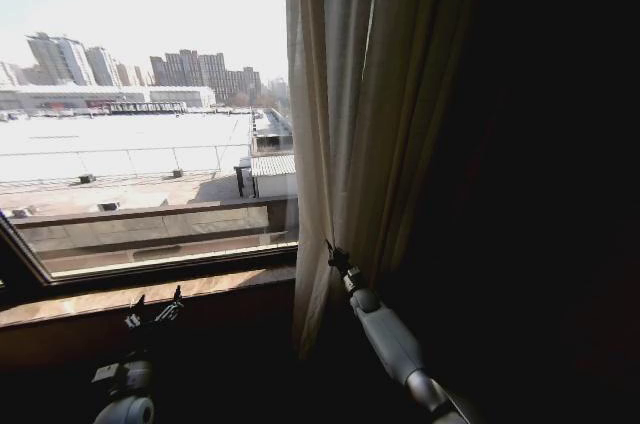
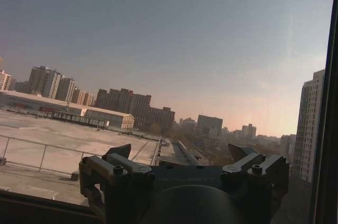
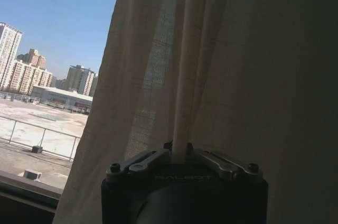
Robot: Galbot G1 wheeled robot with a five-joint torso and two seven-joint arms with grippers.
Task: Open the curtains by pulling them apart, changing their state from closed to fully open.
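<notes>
The right gripper [image 3: 178, 152] pinches a pleat of the sheer cream woven curtains [image 1: 350, 104]; the left gripper [image 2: 182, 158] hangs spread wide, holding nothing, before the window glass [image 1: 140, 94].

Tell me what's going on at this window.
The robot is opening the curtains. Its right claw is shut on a pleat of the sheer cream curtain, which is bunched on the right side of the window, next to a dark drape. The glass to the left is uncovered, showing rooftops and city buildings. The left claw hovers open near the windowsill, holding nothing.
</notes>
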